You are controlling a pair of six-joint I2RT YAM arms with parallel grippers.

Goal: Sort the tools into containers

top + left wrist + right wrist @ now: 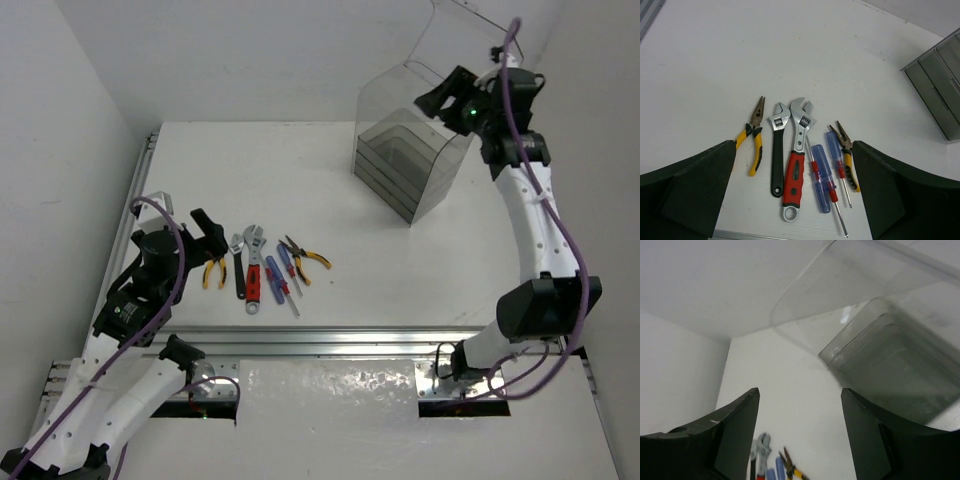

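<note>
Top external view: the left gripper (208,232), jaws spread wide and empty, hovers beside the left yellow-handled pliers (213,271) at the end of a row of tools (262,268). The tools lie side by side, most with handles toward the arm bases, so their long axes cross the jaw opening. The right gripper (432,100), likewise open and empty, hangs at the transparent box (410,170) of trays (388,160), well apart from them. The left arm looks better placed to pick.
</note>
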